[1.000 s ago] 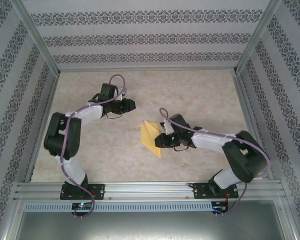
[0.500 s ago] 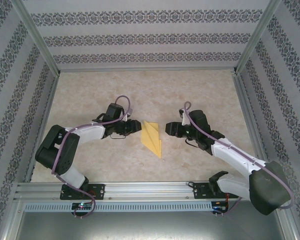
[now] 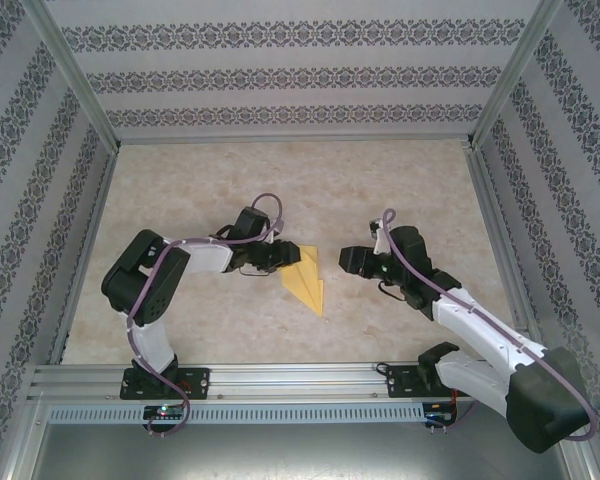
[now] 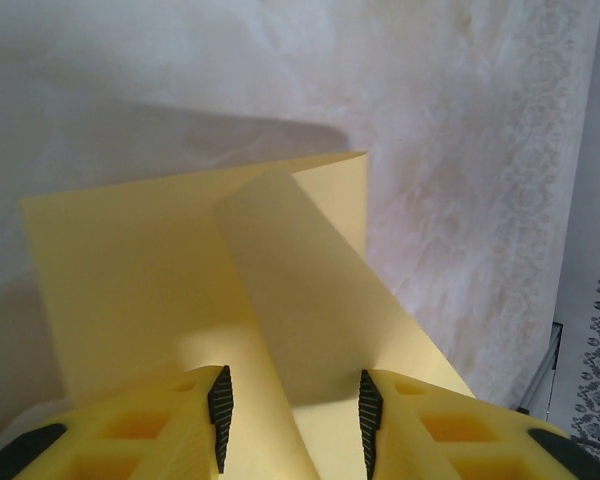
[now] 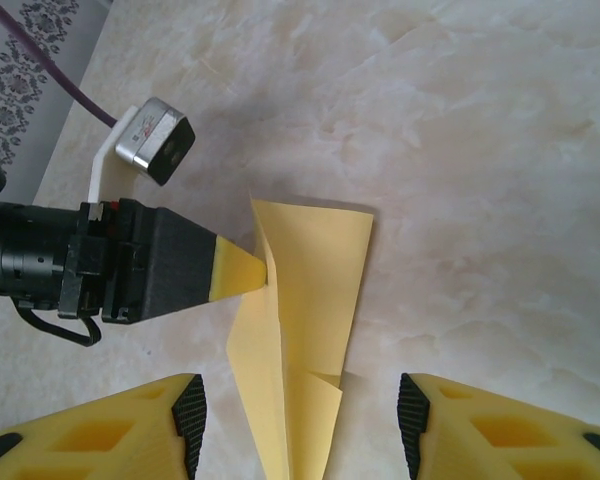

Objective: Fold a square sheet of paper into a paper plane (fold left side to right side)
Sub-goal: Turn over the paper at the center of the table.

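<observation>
Left tool (image 4: pixel 293 405), jaws parted, straddles a raised, curled flap of the paper plane (image 4: pixel 130 270); its pads flank the flap without closing on it. Right tool (image 5: pixel 300 425), released with jaws spread wide, is aimed at the plane from its right side, a little apart from it and touching nothing. Patterned walls (image 3: pixel 300 80) enclose the cell on three sides. Counter (image 3: pixel 200 180), pale with a marbled finish, carries the work. Left arm (image 3: pixel 145 285) rises from its base and reaches inward to the plane's left edge. Right arm (image 3: pixel 480 325) stretches from the near right corner toward the middle. Paper plane, yellow, lies near the counter's centre between the two tools, with its narrow point toward the near edge and its broad end toward the far wall. Overlapping layers lie flat on its right half, while the left flap stands off the surface. Small silver-and-black camera (image 5: pixel 155 140) sits on the left wrist, just behind the tool.
</observation>
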`<state>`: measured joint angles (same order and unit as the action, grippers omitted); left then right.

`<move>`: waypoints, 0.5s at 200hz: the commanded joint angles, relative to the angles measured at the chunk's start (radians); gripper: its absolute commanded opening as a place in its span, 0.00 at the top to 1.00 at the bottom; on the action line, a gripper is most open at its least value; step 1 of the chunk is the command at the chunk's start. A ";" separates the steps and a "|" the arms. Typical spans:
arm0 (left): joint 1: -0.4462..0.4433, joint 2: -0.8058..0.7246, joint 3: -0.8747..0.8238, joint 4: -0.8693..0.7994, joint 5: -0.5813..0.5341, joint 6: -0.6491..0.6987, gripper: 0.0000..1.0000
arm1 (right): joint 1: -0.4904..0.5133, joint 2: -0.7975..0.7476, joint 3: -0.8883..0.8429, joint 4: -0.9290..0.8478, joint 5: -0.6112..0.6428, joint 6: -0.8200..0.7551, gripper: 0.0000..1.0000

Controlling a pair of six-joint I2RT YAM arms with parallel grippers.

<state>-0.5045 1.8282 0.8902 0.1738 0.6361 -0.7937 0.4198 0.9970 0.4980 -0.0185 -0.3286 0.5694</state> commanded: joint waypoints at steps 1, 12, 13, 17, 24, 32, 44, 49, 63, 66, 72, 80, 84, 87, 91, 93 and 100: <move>-0.024 0.031 0.044 0.050 0.019 -0.012 0.58 | -0.020 -0.031 -0.022 -0.034 0.004 -0.010 0.45; -0.029 0.051 0.058 0.053 0.022 -0.014 0.60 | -0.026 -0.043 -0.027 -0.039 0.000 -0.009 0.44; -0.029 0.053 0.060 0.054 0.022 -0.014 0.61 | -0.027 -0.044 -0.028 -0.040 -0.001 -0.009 0.44; -0.031 0.062 0.066 0.056 0.025 -0.017 0.62 | -0.030 -0.049 -0.029 -0.039 -0.003 -0.008 0.43; -0.034 0.074 0.071 0.063 0.030 -0.022 0.64 | -0.034 -0.056 -0.032 -0.039 -0.011 -0.006 0.43; -0.036 0.083 0.076 0.077 0.033 -0.028 0.68 | -0.041 -0.061 -0.035 -0.042 -0.022 -0.002 0.41; -0.037 0.086 0.081 0.089 0.035 -0.031 0.72 | -0.052 -0.064 -0.035 -0.047 -0.048 -0.002 0.37; -0.037 0.082 0.083 0.092 0.034 -0.031 0.74 | -0.057 -0.063 -0.033 -0.049 -0.062 0.001 0.36; -0.037 0.066 0.086 0.091 0.032 -0.022 0.79 | -0.075 -0.055 -0.030 -0.054 -0.109 0.004 0.29; -0.038 0.062 0.086 0.087 0.032 -0.018 0.80 | -0.081 -0.052 -0.029 -0.055 -0.123 0.004 0.27; -0.037 0.049 0.088 0.078 0.028 -0.011 0.82 | -0.092 -0.044 -0.027 -0.055 -0.149 0.008 0.23; -0.037 0.027 0.092 0.064 0.021 0.002 0.84 | -0.107 -0.036 -0.025 -0.049 -0.193 0.014 0.17; -0.036 0.013 0.094 0.054 0.019 0.009 0.85 | -0.116 -0.029 -0.025 -0.043 -0.217 0.016 0.14; -0.035 0.003 0.094 0.047 0.016 0.016 0.86 | -0.122 -0.025 -0.025 -0.039 -0.236 0.020 0.11; -0.034 -0.012 0.096 0.037 0.012 0.024 0.87 | -0.129 -0.019 -0.025 -0.032 -0.260 0.022 0.09; -0.033 -0.019 0.097 0.030 0.009 0.029 0.87 | -0.132 -0.015 -0.026 -0.029 -0.270 0.027 0.07; -0.029 -0.047 0.103 0.007 0.003 0.041 0.88 | -0.142 -0.006 -0.027 -0.011 -0.310 0.037 0.03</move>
<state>-0.5301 1.8851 0.9546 0.2089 0.6506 -0.8097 0.3096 0.9642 0.4774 -0.0605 -0.4709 0.5823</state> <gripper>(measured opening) 0.136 0.921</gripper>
